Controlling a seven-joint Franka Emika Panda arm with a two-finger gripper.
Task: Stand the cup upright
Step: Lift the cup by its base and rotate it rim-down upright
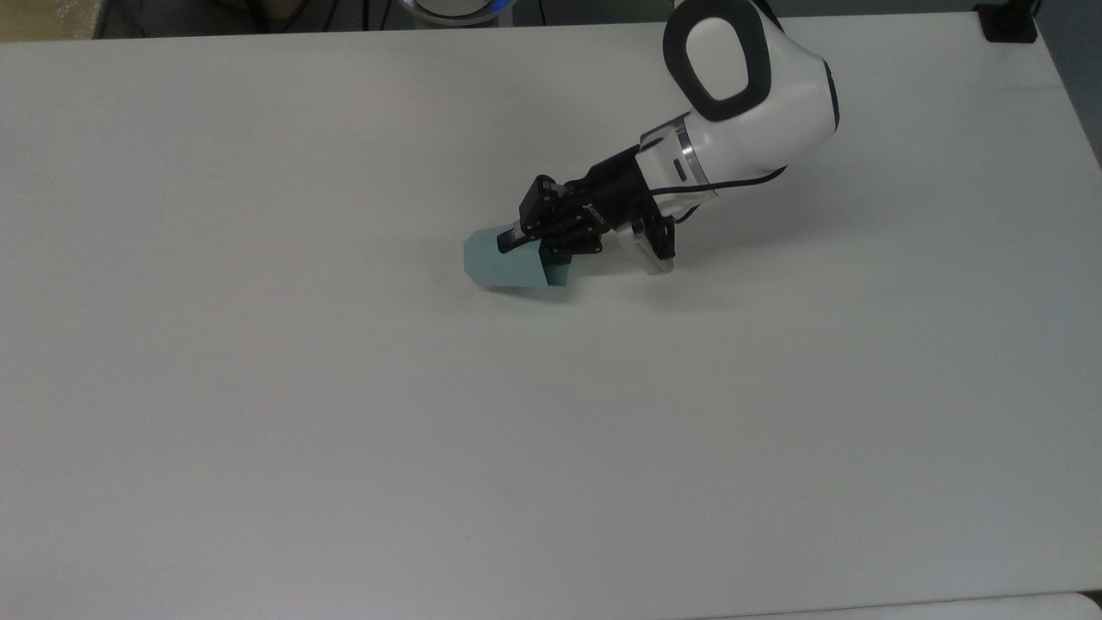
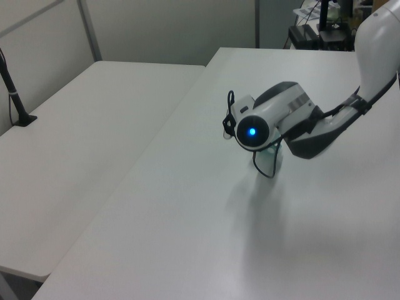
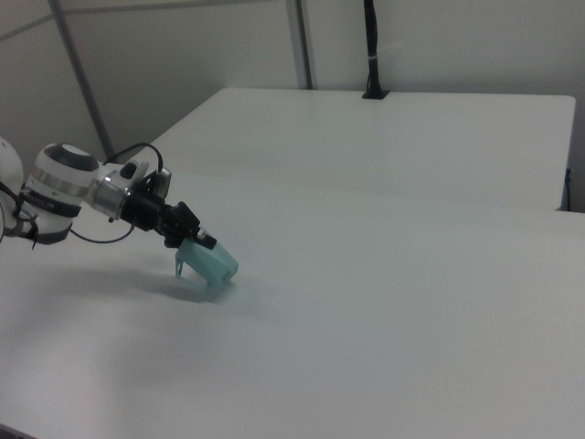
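Black fingers of the gripper [image 1: 527,241] are closed on the wide, open end of the cup [image 1: 508,263], apparently pinching its rim wall, one finger lying over the outer face. In the right view the gripper [image 3: 194,245] carries the cup [image 3: 210,264] tilted, base pointing down and toward the right view's right, with at most its lower edge near the table; whether it touches cannot be told. In the left view a sliver of the cup [image 2: 273,152] shows beneath the wrist. Faceted, flat-sided and small, the cup is judged rigid and light, probably hard plastic or glazed ceramic, hence smooth and liable to slip or pivot in a narrow rim pinch; the flat facets give the pads better seating than a round wall would. The rim wall is the reasonable hold, since it leaves the narrow base free to land. Beneath lies a white matt table [image 1: 344,430], flat and bare. Beyond it, a second white table [image 3: 411,128], a black post [image 3: 370,46] and pale partition walls [image 2: 156,25].
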